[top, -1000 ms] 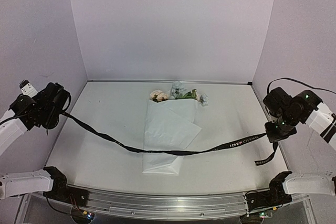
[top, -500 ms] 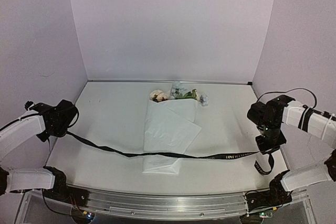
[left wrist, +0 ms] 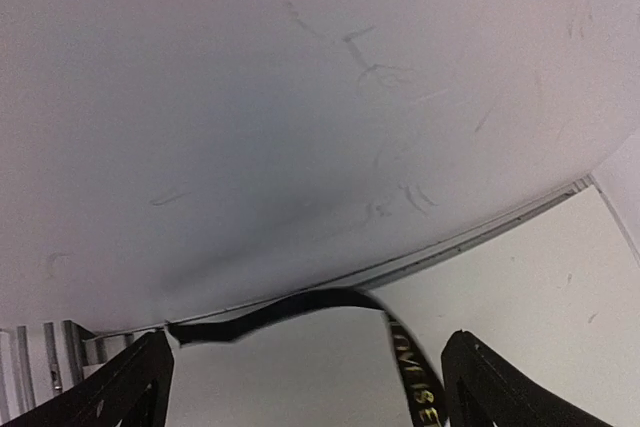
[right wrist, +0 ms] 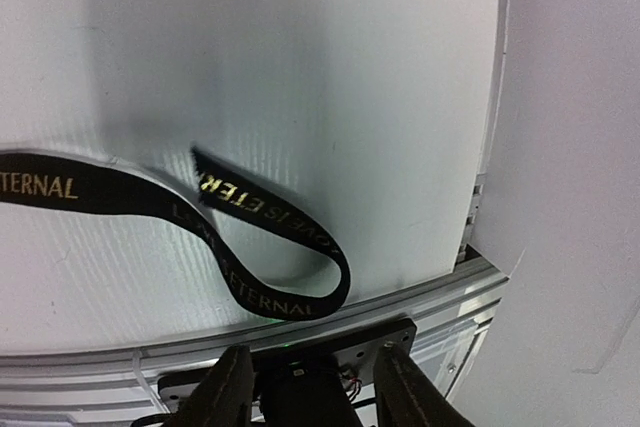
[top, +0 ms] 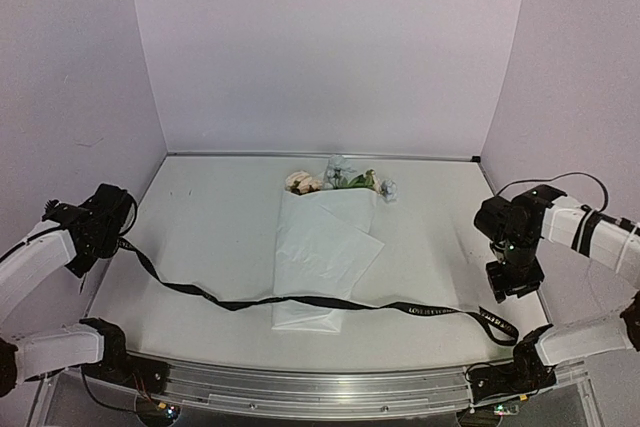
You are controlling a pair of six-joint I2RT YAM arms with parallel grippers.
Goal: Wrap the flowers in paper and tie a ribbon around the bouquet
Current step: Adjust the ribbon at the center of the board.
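The bouquet lies mid-table: peach and pale blue flowers [top: 337, 180] at the far end, stems inside the folded white paper [top: 320, 247]. The black ribbon [top: 330, 301] lies slack across the paper's near end, from the left wall to the front right corner. My left gripper [top: 112, 229] is low by the left wall. Its jaws [left wrist: 310, 392] are wide open, with the ribbon's left end [left wrist: 300, 309] loose on the table between them. At the table's right edge my right gripper [top: 515, 282] is open and empty [right wrist: 315, 392]. The ribbon's lettered right end [right wrist: 270, 247] curls in a loop in front of it.
The lilac left wall [left wrist: 300, 97] is close ahead of the left gripper. An aluminium rail [top: 320, 387] runs along the table's near edge, with an arm's black base plate [right wrist: 290, 357] by the front right corner. The right wall [right wrist: 570, 147] stands beside the right gripper.
Both grippers have opened and let go of the ribbon. It was stretched above the bouquet between them and now lies slack on the paper and table. Both arms have lowered.
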